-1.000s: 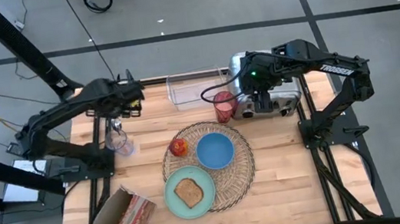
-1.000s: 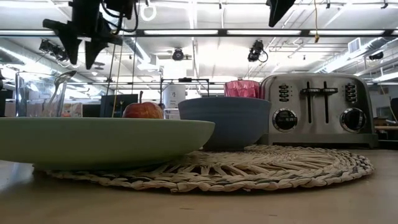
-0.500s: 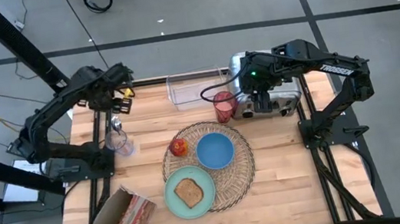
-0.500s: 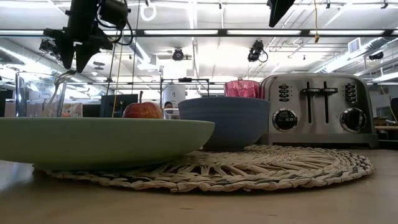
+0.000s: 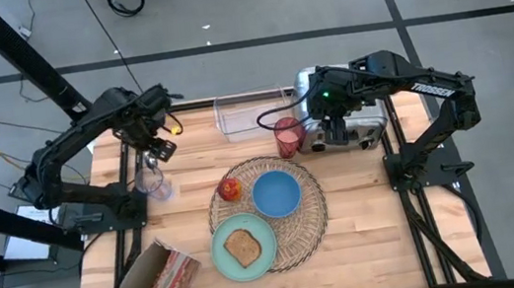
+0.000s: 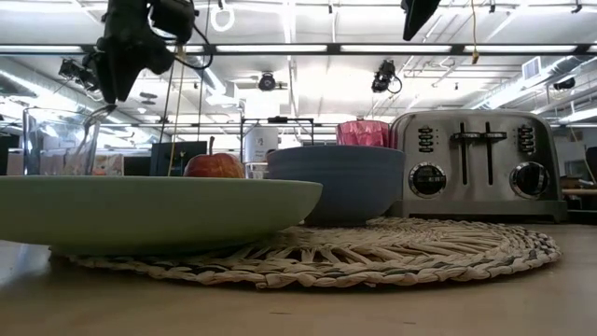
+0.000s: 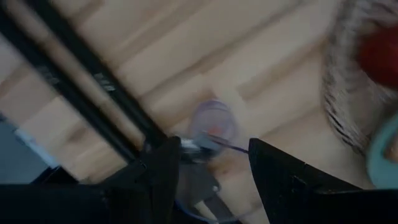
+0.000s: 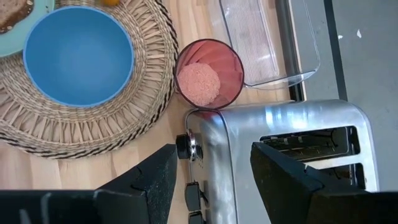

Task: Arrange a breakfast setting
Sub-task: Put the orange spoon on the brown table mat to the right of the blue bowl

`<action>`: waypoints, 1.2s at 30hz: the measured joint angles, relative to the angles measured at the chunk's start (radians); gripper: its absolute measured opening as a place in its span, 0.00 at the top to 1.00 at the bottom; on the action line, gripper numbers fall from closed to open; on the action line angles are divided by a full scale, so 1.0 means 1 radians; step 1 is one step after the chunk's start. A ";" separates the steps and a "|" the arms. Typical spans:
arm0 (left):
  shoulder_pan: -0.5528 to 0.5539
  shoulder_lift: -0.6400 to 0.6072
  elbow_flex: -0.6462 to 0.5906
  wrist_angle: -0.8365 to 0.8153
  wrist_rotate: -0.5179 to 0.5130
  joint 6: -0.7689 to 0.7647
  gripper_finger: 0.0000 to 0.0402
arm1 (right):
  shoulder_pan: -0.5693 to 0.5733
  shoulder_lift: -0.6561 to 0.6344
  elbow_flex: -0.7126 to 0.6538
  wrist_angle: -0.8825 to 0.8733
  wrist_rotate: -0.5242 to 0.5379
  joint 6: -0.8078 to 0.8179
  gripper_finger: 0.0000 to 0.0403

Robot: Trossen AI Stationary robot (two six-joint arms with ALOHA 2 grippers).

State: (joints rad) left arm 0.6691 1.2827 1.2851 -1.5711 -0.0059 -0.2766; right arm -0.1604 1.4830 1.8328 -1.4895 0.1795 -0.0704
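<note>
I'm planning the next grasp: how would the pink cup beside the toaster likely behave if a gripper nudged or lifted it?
The pink cup looks like thin translucent plastic, so probably light and easy to slide. It stands upright and taller than wide, so a high push might tip it. It sits close against the toaster and near the placemat, leaving little room for fingers.

I'm working in a lab or workshop hall: grey concrete floor (image 5: 249,6) marked with dark tape lines, long strip lights (image 6: 410,49) under an open ceiling, equipment racks behind, and a wooden surface (image 5: 366,219) on a metal frame.
</note>
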 joint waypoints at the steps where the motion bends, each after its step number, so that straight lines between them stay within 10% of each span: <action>1: -0.015 0.000 0.000 0.000 0.024 0.011 0.51 | 0.000 0.000 0.000 0.000 0.000 0.000 0.48; 9: -0.091 0.000 0.000 0.000 0.018 -0.028 0.51 | -0.001 0.000 0.000 0.017 0.000 0.000 0.48; 21: 0.025 -0.057 0.000 0.000 -0.371 -0.186 0.51 | -0.019 0.000 0.000 0.028 0.000 0.010 0.48; 36: 0.066 0.031 0.000 0.000 -0.189 -0.150 0.51 | -0.020 0.000 0.000 0.029 -0.023 0.048 0.48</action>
State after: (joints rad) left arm 0.7351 1.3140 1.2850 -1.5713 -0.1946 -0.4269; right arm -0.1802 1.4830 1.8328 -1.4609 0.1566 -0.0226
